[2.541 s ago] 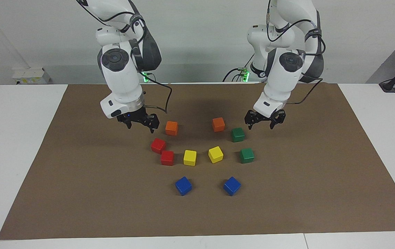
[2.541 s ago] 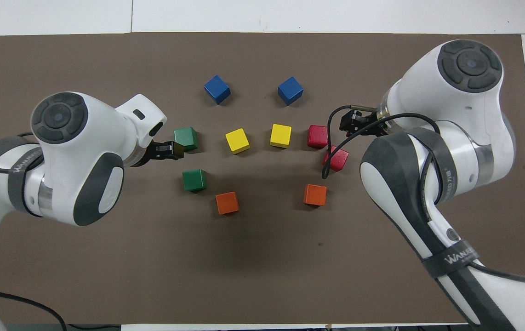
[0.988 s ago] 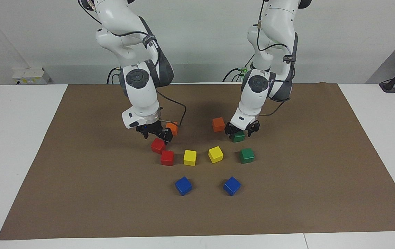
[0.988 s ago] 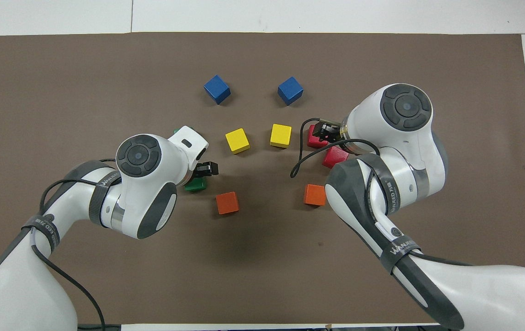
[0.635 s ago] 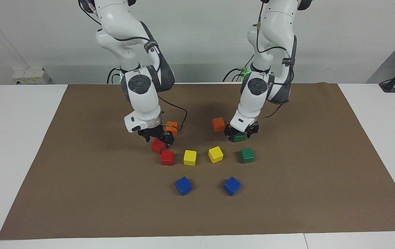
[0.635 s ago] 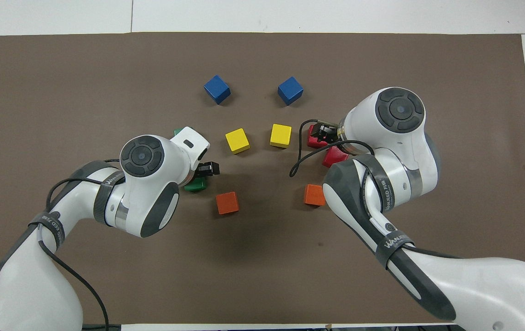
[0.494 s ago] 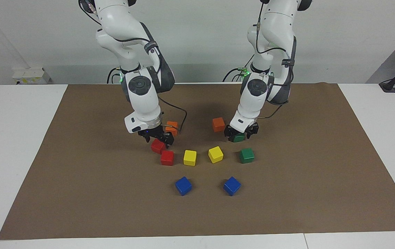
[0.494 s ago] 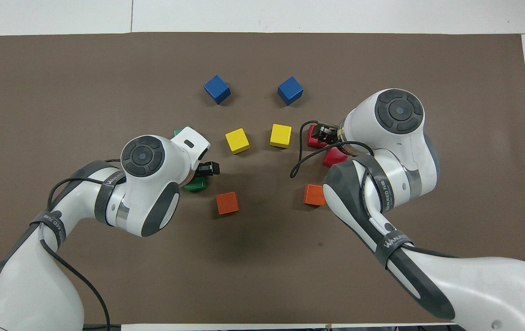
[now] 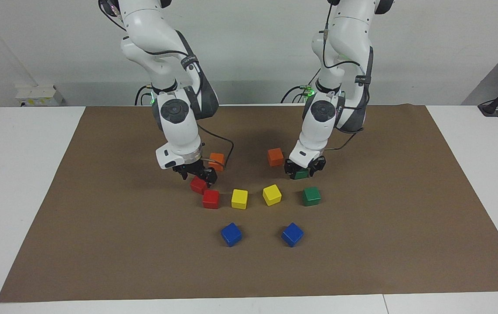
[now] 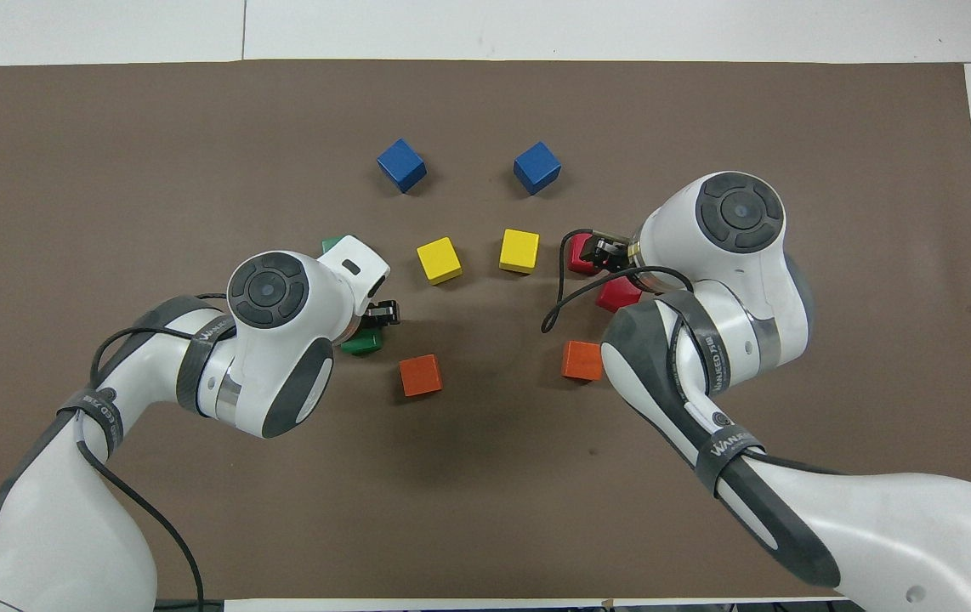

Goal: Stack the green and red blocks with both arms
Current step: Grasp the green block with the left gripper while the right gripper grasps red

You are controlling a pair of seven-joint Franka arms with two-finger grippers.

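Observation:
Two dark green and two bright red cubes lie on the brown mat (image 9: 100,244). My left gripper (image 9: 302,173) is down low around the green block (image 9: 301,175) that lies nearer to the robots; that block also shows in the overhead view (image 10: 362,343). The other green block (image 9: 311,196) lies free, farther out, and is mostly hidden under the left wrist in the overhead view. My right gripper (image 9: 197,178) is still above the nearer red block (image 9: 197,186), which also shows in the overhead view (image 10: 618,295). The second red block (image 9: 210,199) touches it.
Two orange cubes (image 9: 216,161) (image 9: 275,156) lie close beside the grippers, toward the middle. Two yellow cubes (image 9: 239,199) (image 9: 271,194) lie between the red and green pairs. Two blue cubes (image 9: 231,234) (image 9: 292,234) lie farthest from the robots.
Both arms swung in from the outer sides and came down, the left gripper onto the nearer green block, the right to above the nearer red block. In the last half second they sank slightly.

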